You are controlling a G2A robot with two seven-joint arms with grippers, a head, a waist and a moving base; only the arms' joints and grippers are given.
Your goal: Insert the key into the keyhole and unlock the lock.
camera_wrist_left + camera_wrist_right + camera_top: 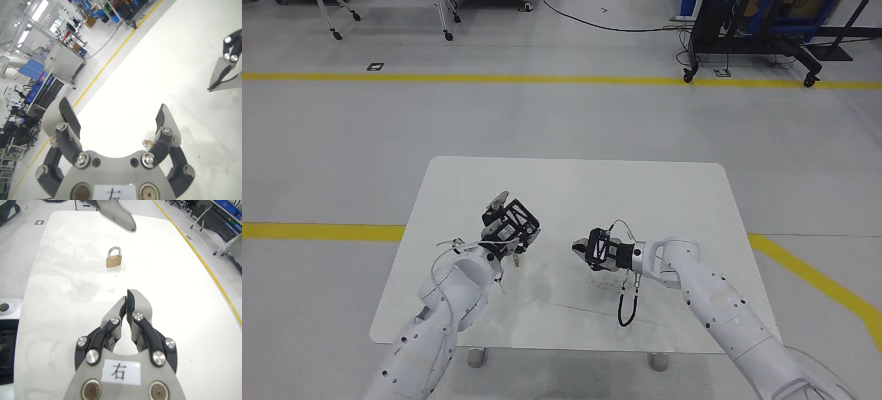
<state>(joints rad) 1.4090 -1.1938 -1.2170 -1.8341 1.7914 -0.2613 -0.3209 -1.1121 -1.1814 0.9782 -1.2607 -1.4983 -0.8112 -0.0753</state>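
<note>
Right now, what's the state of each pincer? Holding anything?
Left pincer: open, holding nothing.
Right pincer: closed; whether it holds anything cannot be told.

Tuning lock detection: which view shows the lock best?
Right wrist view: the lock sits unobstructed, body and shackle whole. Left wrist view shows a brass sliver of it behind a finger of the left hand. Top view: too small to make out.

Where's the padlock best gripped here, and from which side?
Probably the padlock by its brass body, pinched across its two broad flat faces, coming down from above: it stands upright on the table, thin shackle on top, faces exposed.
</note>
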